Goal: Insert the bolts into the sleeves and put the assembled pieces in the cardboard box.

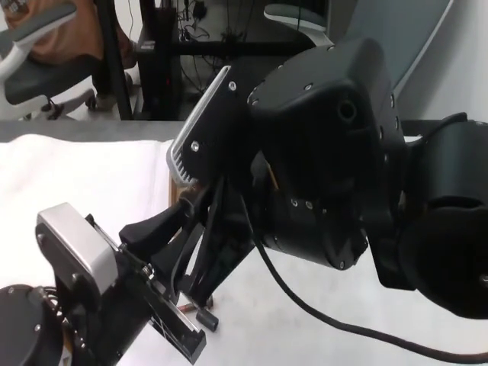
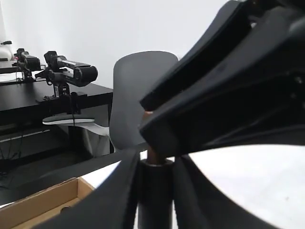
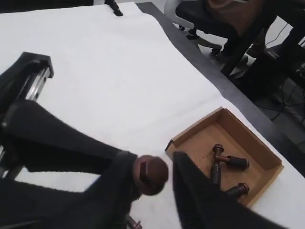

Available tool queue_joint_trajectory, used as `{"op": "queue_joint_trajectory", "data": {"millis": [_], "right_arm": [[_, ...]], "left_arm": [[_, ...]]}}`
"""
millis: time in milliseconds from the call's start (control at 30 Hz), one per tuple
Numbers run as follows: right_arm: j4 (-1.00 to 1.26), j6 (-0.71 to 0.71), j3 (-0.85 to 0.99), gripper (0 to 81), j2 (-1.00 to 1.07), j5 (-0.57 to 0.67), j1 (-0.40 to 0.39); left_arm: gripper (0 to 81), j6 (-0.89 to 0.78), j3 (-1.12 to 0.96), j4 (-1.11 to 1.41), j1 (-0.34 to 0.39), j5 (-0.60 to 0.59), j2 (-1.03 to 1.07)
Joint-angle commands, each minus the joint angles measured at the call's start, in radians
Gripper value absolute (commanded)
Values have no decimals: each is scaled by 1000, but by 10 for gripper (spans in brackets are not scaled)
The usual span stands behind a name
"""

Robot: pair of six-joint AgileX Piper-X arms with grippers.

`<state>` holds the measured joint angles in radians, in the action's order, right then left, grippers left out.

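Copper-brown, the bolt (image 3: 150, 174) is held up above the table (image 3: 119, 71), its head facing the right wrist camera. The right tool (image 3: 152, 160) has one finger on each side of that head. In the left wrist view the same two fingers come down from above and close on the bolt (image 2: 152, 155), gripping it. Just under them the bolt's shank meets the top of the black sleeve (image 2: 155, 191), which stands upright. The left tool (image 2: 155, 164) is clamped on the sleeve with a finger pressed to each flank. The two tools are nearly touching at this joint.

The cardboard box (image 3: 255, 140) sits beyond the pair on the white cloth that covers the table, near the table's dark edge. Three assembled pieces lie on its floor. Two (image 3: 228, 161) (image 3: 215, 171) are close together and the third (image 3: 237, 190) is a little apart from them. A corner of the box (image 2: 47, 202) also shows low in the left wrist view.

In the high view the right arm (image 1: 328, 152) looms large and dark over the middle of the table. The left arm (image 1: 76, 259) rises from the near corner to meet it. A small dark piece (image 1: 206, 318) lies on the cloth beneath them; whether it is a bolt or a sleeve cannot be told.
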<state>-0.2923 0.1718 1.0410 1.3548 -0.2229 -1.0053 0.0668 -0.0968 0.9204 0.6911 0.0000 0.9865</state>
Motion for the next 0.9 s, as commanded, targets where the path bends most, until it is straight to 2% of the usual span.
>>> {"op": "queue_joint_trajectory", "data": {"millis": [0, 67, 333, 633, 667, 767, 833, 867], "right_arm": [[-25, -55, -7, 700, 12, -52, 14], [-8, -65, -7, 700, 5, -88, 14], [126, -51, 2, 700, -79, -47, 14], [120, -59, 58, 700, -125, -34, 10], [110, -28, 61, 700, -129, -64, 10], [42, 79, 67, 700, -142, -294, 29], [-69, 79, 67, 700, -152, -412, 60], [-140, 42, 67, 700, -162, -409, 77]], "left_arm": [[18, 8, -13, 110, 6, -55, -14], [18, 8, -13, 108, 6, -55, -14], [18, 8, -13, 45, 6, -55, -14], [18, 32, -13, 42, 6, -46, -14], [18, 41, -13, 42, 6, -44, -14], [18, 46, -17, 29, 1, 6, -14], [18, 46, -44, -41, -26, 21, -7], [18, 46, -75, -110, -54, 11, 3]]}}
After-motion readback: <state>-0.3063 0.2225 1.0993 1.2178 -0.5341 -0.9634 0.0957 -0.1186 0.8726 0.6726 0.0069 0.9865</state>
